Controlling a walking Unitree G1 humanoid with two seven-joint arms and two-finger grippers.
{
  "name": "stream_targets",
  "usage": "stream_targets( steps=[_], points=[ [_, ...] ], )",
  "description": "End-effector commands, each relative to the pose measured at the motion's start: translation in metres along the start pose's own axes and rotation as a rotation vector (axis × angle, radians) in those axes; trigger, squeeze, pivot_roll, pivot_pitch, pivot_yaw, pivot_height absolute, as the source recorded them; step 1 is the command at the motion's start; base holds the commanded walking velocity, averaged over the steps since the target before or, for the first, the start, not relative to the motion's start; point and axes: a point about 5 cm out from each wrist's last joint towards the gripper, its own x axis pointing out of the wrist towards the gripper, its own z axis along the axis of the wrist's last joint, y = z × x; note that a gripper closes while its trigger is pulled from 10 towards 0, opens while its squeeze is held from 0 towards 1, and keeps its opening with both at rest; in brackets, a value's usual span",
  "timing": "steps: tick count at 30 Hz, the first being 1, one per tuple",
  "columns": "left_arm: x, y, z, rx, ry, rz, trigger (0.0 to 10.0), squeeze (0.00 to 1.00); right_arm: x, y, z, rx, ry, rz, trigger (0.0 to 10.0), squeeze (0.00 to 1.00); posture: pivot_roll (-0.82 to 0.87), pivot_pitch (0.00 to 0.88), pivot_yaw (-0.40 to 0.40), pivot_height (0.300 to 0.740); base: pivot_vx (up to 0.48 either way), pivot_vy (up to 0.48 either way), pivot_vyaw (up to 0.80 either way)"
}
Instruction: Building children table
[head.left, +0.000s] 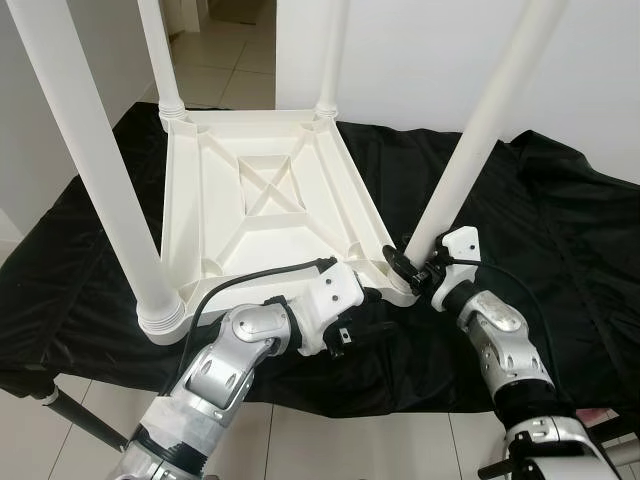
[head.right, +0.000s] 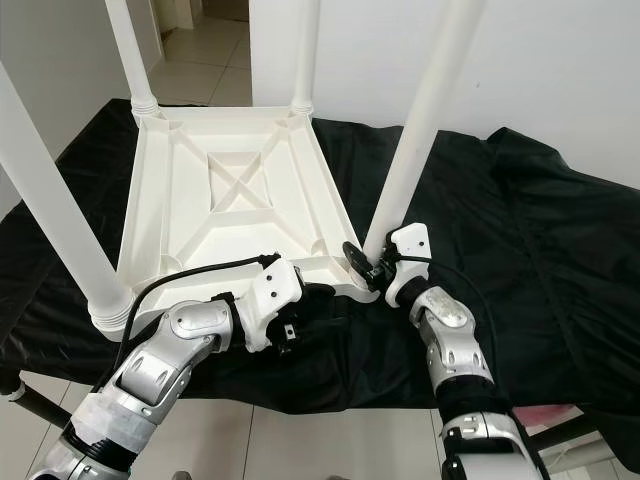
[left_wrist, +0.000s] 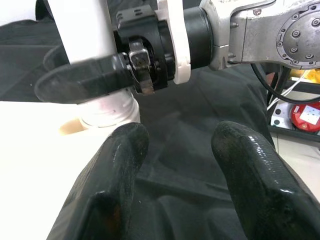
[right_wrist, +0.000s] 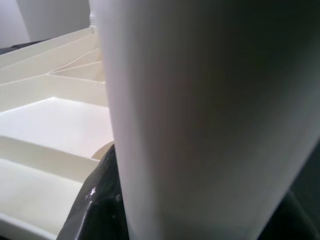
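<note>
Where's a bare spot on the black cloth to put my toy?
The cloth is bare to the right of the upside-down table, out to its right edge, and a strip lies bare along the table's left side. The near right corner is crowded: the right claw grips a leg and the left claw waits beside it.

Smooth, matt white plastic upturned children's table (head.left: 262, 205) with round plastic legs (head.left: 95, 160); wrinkled, faintly shiny black cloth (head.left: 560, 230) covers the worktop; glossy black rubbery fingers (left_wrist: 252, 170); brushed silver metal arms (head.left: 225, 365)
</note>
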Motion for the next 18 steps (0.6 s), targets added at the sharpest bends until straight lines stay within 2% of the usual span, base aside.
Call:
stream_targets(
  steps=[1,3,4,6,7,9,13,14,16,17,18],
  points=[
    [0.001,0.002,-0.003,0.001,0.007,0.062,10.0,0.00,-0.004,0.002,-0.008,0.025,0.035,-0.041,10.0,0.00,0.00,0.000,-0.075,0.740,0.000,0.000,0.00],
    [0.001,0.001,-0.003,0.000,0.008,0.056,10.0,0.00,-0.005,0.005,-0.007,0.024,0.044,-0.132,10.0,0.00,0.00,0.000,-0.072,0.740,0.000,0.000,0.00],
    [0.001,0.001,-0.003,0.000,0.008,0.056,10.0,0.00,-0.005,0.005,-0.007,0.024,0.044,-0.132,10.0,0.00,0.00,0.000,-0.072,0.740,0.000,0.000,0.00],
    [0.000,0.001,-0.003,-0.001,0.010,0.050,10.0,0.00,-0.006,0.007,-0.005,0.035,0.043,-0.244,10.0,0.00,-0.01,0.000,-0.066,0.740,0.000,0.000,0.00],
    [0.000,0.001,-0.003,-0.001,0.010,0.050,10.0,0.00,-0.006,0.007,-0.005,0.035,0.043,-0.244,10.0,0.00,-0.01,0.000,-0.066,0.740,0.000,0.000,0.00],
    [0.000,0.000,-0.003,-0.003,0.011,0.046,10.0,0.00,-0.007,0.007,-0.005,0.068,0.048,-0.331,10.0,0.00,-0.01,0.000,-0.066,0.740,0.000,0.000,0.00],
    [0.001,-0.001,-0.004,-0.005,0.012,0.043,10.0,0.00,-0.009,0.020,-0.006,0.111,0.061,-0.518,10.0,0.00,-0.01,0.000,-0.069,0.740,0.000,0.000,0.00],
    [0.001,-0.001,-0.004,-0.005,0.012,0.043,10.0,0.00,-0.009,0.020,-0.006,0.111,0.061,-0.518,10.0,0.00,-0.01,0.000,-0.069,0.740,0.000,0.000,0.00],
    [0.001,-0.002,-0.004,-0.008,0.012,0.041,10.0,0.00,-0.009,0.028,-0.008,0.132,0.068,-0.667,10.0,0.00,-0.01,0.000,-0.070,0.740,0.000,0.000,0.00],
    [0.001,-0.002,-0.004,-0.008,0.012,0.041,10.0,0.00,-0.009,0.028,-0.008,0.132,0.068,-0.667,10.0,0.00,-0.01,0.000,-0.070,0.740,0.000,0.000,0.00],
    [0.001,-0.003,-0.004,-0.008,0.012,0.040,10.0,0.00,-0.008,0.033,-0.008,0.147,0.068,-0.721,10.0,0.00,-0.01,0.000,-0.071,0.740,0.000,0.000,0.00]
  ],
)
